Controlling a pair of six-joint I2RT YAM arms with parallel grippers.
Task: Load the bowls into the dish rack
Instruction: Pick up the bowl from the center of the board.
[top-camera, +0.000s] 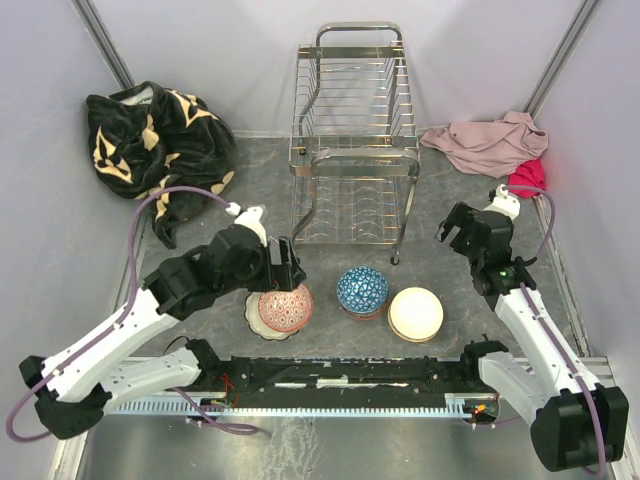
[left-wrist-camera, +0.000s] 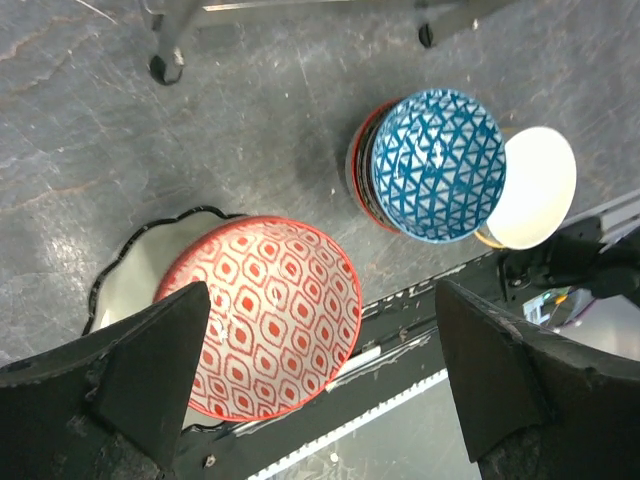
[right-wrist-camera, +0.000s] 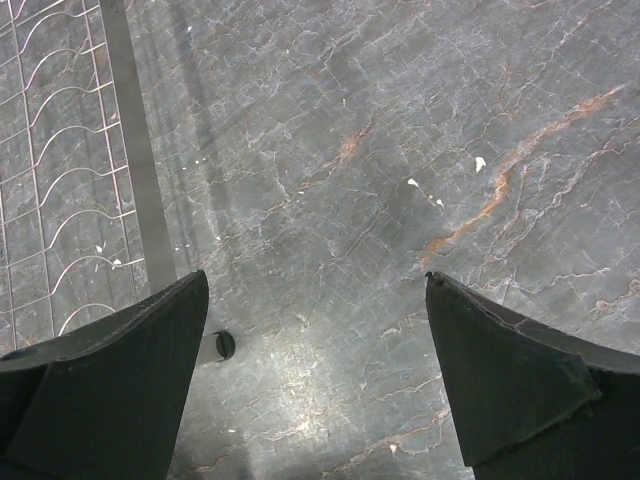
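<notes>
The chrome wire dish rack (top-camera: 355, 140) stands at the back middle of the table, holding nothing. A red-patterned bowl (top-camera: 285, 307) (left-wrist-camera: 265, 315) sits nested in a white scalloped bowl (left-wrist-camera: 140, 265). To its right is a blue-patterned bowl (top-camera: 362, 290) (left-wrist-camera: 438, 165) stacked on another, then a cream bowl (top-camera: 415, 313) (left-wrist-camera: 535, 188). My left gripper (top-camera: 283, 266) (left-wrist-camera: 322, 300) hovers open well above the red bowl, gripping nothing. Off to the right of the rack, my right gripper (top-camera: 455, 228) (right-wrist-camera: 315, 290) is open over bare table, with a rack foot (right-wrist-camera: 223, 345) by its left finger.
A black and tan cloth (top-camera: 155, 145) lies bunched at the back left. A pink cloth (top-camera: 490, 142) and a red item (top-camera: 527, 178) lie at the back right. Grey walls close in both sides. The arms' base rail (top-camera: 330, 375) runs along the near edge.
</notes>
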